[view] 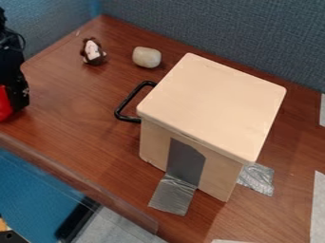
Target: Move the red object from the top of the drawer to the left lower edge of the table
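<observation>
Red object being seen beside the gripper, at the view's left edge

At the left edge of the camera view, the red object is being partly cut off by the frame and is being bordered on its right by the black gripper. Whether the gripper is being kept open or closed, or is being closed on the red object, cannot be told. The pale wooden drawer box is being supported upright by the brown table, with its black handle being pointed toward the upper left. Silver tape is being stuck at the foot of its front, below a dark grey patch. Near the table's far corner, a brown-and-white figure and a pale rounded block are being held apart from each other.
</observation>
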`<action>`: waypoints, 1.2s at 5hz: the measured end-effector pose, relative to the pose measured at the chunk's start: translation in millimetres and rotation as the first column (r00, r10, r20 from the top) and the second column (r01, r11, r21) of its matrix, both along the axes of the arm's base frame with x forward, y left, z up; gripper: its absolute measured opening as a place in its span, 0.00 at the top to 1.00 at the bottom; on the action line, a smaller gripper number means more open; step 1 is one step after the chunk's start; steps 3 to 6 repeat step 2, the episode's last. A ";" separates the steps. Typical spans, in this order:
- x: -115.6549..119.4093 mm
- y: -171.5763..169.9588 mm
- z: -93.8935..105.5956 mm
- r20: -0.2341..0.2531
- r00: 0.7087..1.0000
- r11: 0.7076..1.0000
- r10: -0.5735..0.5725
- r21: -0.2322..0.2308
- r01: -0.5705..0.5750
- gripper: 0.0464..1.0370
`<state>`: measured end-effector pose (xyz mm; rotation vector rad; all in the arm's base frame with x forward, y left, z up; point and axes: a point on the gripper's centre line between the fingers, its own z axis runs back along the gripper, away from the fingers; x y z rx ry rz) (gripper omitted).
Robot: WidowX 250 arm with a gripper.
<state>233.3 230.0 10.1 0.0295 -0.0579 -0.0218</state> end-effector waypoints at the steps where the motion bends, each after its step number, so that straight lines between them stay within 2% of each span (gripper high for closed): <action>1: 5.6 0.1 24.1 0.024 0.999 0.999 -0.042 -0.011 0.042 0.03; 2: 3.2 -3.5 45.4 0.027 0.997 0.998 -0.066 -0.022 0.067 0.04; 6: 3.2 -3.5 45.4 0.027 0.997 0.998 -0.066 -0.022 0.067 0.04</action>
